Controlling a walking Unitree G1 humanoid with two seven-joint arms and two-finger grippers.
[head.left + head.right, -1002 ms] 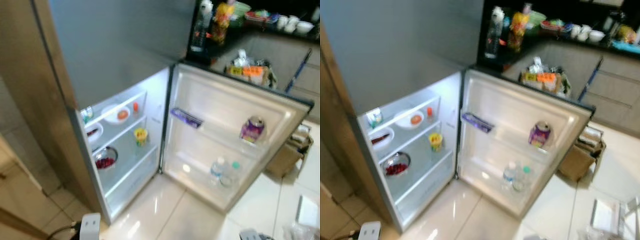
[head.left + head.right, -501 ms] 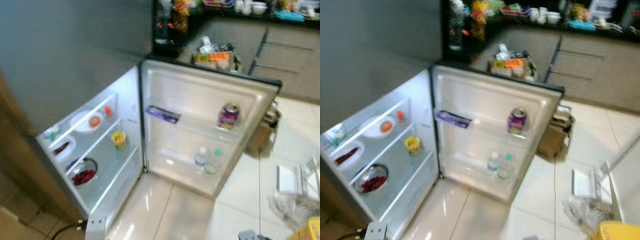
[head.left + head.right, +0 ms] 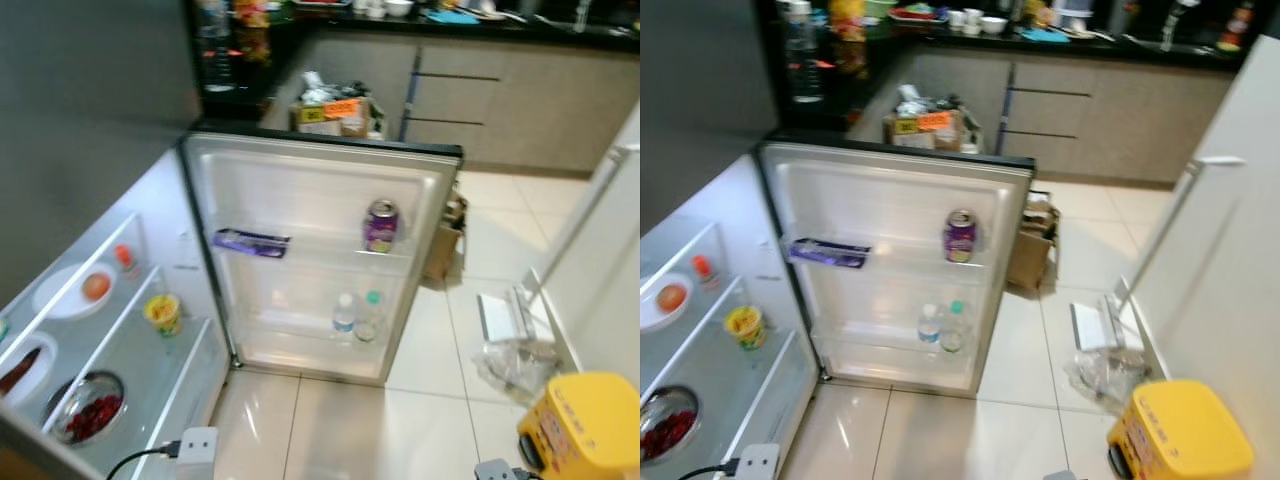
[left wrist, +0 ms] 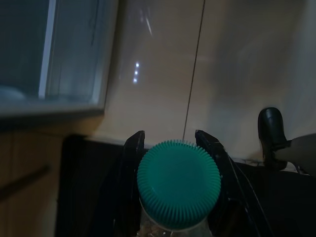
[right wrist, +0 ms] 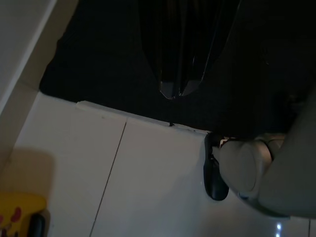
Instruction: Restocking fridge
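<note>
The fridge stands open with its door (image 3: 315,190) swung wide. The door racks hold a purple can (image 3: 380,225), a purple packet (image 3: 250,242) and two small water bottles (image 3: 355,315). On the lit shelves (image 3: 110,330) sit a plate with an orange fruit (image 3: 95,287), a yellow cup (image 3: 163,313) and a metal bowl of red fruit (image 3: 85,410). In the left wrist view my left gripper (image 4: 170,143) is shut on a clear bottle with a green ribbed cap (image 4: 177,183), above the tiled floor. My right gripper (image 5: 177,91) hangs with its fingers pressed together, holding nothing.
A yellow container (image 3: 585,425) stands on the floor at the right, near a crumpled plastic bag (image 3: 515,360) and a white folded object (image 3: 500,318). A cardboard box (image 3: 440,245) sits behind the door. The white block (image 3: 195,447) with a cable is part of my left arm. Kitchen counter (image 3: 1070,40) at the back.
The view has swung to the right: the fridge now sits further left and the yellow container, plastic bag and a white appliance side have come into sight. Fridge contents are unchanged.
</note>
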